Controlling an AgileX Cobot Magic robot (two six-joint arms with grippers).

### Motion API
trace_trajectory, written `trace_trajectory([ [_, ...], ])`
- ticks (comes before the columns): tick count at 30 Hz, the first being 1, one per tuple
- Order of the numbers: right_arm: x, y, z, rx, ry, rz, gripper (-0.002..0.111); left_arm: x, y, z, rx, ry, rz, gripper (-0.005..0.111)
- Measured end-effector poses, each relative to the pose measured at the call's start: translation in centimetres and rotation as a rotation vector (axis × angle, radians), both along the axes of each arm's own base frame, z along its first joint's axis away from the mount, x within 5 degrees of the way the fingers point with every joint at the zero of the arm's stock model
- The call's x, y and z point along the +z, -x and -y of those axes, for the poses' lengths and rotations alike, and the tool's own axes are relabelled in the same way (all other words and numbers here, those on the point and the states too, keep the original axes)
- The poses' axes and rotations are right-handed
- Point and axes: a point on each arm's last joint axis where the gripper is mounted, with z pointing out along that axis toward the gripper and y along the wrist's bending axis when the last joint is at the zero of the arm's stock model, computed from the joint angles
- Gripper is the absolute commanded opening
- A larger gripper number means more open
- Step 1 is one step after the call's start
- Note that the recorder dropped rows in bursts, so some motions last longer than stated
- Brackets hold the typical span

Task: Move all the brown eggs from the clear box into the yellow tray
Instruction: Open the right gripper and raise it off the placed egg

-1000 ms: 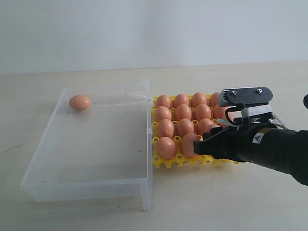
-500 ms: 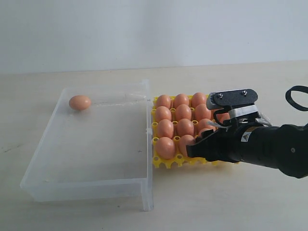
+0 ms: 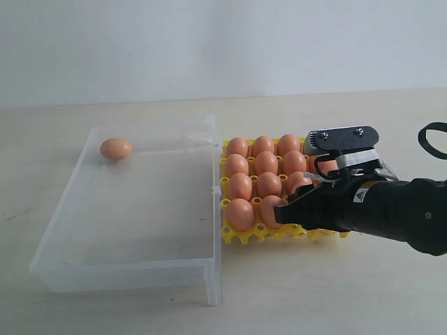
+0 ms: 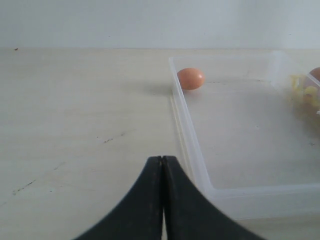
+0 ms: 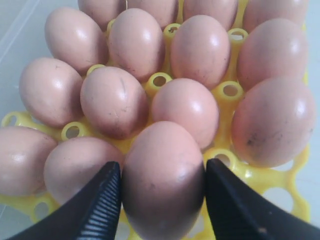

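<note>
Pale tabletop — right gripper seemingly pinches brown egg at yellow tray.

Soft, even, fairly bright light fills all three views, with pale, slightly washed colours. The lone egg throws only a faint shadow inside the clear box. Small highlights gleam on the brown eggs; the nearest egg is shaded low down. The right end effector and the left end effector look blurred up close

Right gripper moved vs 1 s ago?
Yes: the right gripper, clamped on an egg, has shifted slightly left across the tray, toward the box.
</note>
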Motion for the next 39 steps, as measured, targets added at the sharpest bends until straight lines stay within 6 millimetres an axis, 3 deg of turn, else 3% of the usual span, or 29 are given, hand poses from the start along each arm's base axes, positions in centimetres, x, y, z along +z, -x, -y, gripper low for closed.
trace_trajectory([
  [9, 0.03, -0.03, 0.00, -0.001, -0.001, 0.004, 0.002, 0.00, 0.00, 0.00, 0.000, 0.000, 0.000, 0.000],
  [15, 0.04, -0.04, 0.00, 0.002, 0.001, 0.007, 0.034, 0.00, 0.00, 0.00, 0.000, 0.000, 0.000, 0.000],
  [18, 0.04, -0.04, 0.00, 0.002, 0.001, 0.007, 0.043, 0.00, 0.00, 0.00, 0.000, 0.000, 0.000, 0.000],
  [31, 0.09, -0.09, 0.00, 0.002, 0.001, 0.015, 0.044, 0.00, 0.00, 0.00, 0.000, 0.000, 0.000, 0.000],
  [39, 0.11, -0.11, 0.00, 0.014, 0.013, 0.024, 0.060, 0.00, 0.00, 0.00, 0.000, 0.000, 0.000, 0.000],
])
